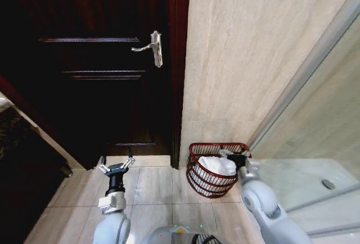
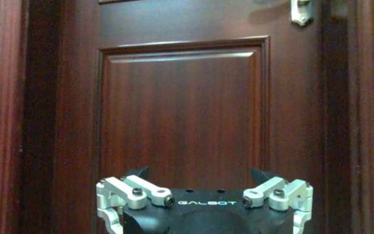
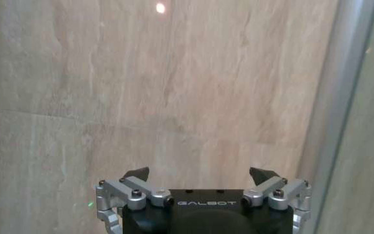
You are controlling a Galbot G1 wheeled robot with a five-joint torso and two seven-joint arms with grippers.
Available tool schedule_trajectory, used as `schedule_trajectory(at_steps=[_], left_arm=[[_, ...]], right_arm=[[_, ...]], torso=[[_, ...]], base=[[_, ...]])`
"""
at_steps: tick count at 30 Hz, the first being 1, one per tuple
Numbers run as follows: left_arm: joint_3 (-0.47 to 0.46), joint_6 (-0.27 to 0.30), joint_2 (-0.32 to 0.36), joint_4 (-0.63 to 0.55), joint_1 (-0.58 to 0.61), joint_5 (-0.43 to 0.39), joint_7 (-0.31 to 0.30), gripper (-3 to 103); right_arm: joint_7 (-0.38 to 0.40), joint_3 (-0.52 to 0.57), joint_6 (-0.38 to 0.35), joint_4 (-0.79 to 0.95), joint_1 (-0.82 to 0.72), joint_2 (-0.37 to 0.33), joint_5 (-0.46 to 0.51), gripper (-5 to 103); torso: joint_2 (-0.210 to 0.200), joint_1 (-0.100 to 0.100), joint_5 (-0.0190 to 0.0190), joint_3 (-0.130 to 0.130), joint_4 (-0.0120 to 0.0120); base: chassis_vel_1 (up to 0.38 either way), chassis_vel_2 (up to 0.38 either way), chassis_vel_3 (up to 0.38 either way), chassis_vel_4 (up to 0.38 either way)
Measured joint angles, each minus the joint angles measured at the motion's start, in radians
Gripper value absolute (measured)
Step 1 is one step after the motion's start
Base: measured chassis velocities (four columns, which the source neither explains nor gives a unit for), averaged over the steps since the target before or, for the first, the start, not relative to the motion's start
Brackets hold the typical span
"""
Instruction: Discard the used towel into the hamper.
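A dark reddish-brown panelled wooden door [image 1: 95, 69] takes up the head view from nine to twelve o'clock, with a silver lever handle [image 1: 152, 48] near its edge. A pale beige stone-tiled wall [image 1: 247, 53] runs from twelve toward three o'clock, meeting a clear glass shower screen with a metal frame [image 1: 315, 120] at about four o'clock. The light tiled floor [image 1: 152, 193] lies below.

The hamper [image 1: 214, 168], a small round red wire basket with thin vertical bars, stands on the floor at about five o'clock, against the wall near the door frame. A crumpled white towel [image 1: 216, 165] lies inside it.

The right pincer [image 1: 241, 157] hangs over the hamper's rim on the side toward the screen, just beside the towel; in the right wrist view its fingertips [image 3: 136, 173] stand released and wide apart, facing the beige wall.

The left pincer [image 1: 115, 164] hovers above the floor at about seven o'clock, well apart from the hamper, released too, its fingertips [image 2: 139, 172] spread and pointing at the door panel.
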Motion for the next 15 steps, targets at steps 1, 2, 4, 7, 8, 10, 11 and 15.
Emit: schedule_trajectory(at_steps=[1,2,4,7,8,10,11,15], left_arm=[[-0.003,-0.006,0.004,0.003,0.005,-0.012,0.021,100],[-0.005,-0.008,0.011,0.004,0.009,-0.024,0.037,100],[-0.006,-0.008,0.021,0.004,0.011,-0.039,0.05,100],[-0.012,0.001,0.038,-0.003,0.015,-0.065,0.088,100],[-0.014,0.01,0.043,-0.007,0.016,-0.071,0.102,100],[-0.017,0.039,0.043,-0.015,0.01,-0.088,0.124,100],[-0.017,0.039,0.043,-0.015,0.01,-0.088,0.124,100],[-0.017,0.072,0.017,-0.017,-0.016,-0.098,0.13,100]], right_arm=[[-0.024,0.028,0.027,0.023,-0.038,0.036,-0.016,100],[-0.041,0.049,0.042,0.038,-0.063,0.065,-0.02,100],[-0.065,0.069,0.063,0.053,-0.088,0.092,-0.026,100],[-0.106,0.106,0.118,0.069,-0.133,0.142,-0.06,100],[-0.121,0.119,0.139,0.072,-0.151,0.161,-0.073,100],[-0.147,0.139,0.163,0.073,-0.187,0.189,-0.08,100],[-0.147,0.139,0.163,0.073,-0.187,0.189,-0.08,100],[-0.174,0.159,0.193,0.069,-0.207,0.219,-0.082,100]], torso=[[0.0,0.0,-0.0002,0.0,0.0003],[0.0,0.0,-0.0002,0.0,0.0],[0.0,0.0,-0.0003,0.0,0.0002],[0.0,0.0,-0.0006,0.0,0.0001],[0.0,0.0,-0.0001,0.0,0.0],[0.0,0.0,-0.0002,0.0,0.0001],[0.0,0.0,-0.0002,0.0,0.0001],[0.0,0.0,-0.0001,0.0,0.0001]], base=[[0.0,0.0,0.0,0.0],[0.0,0.0,0.0,0.0],[0.0,0.0,0.0,0.0],[0.0,0.0,0.0,0.0],[0.0,0.0,0.0,0.0],[0.0,0.0,0.0,0.0],[0.0,0.0,0.0,0.0],[0.0,0.0,0.0,0.0]])
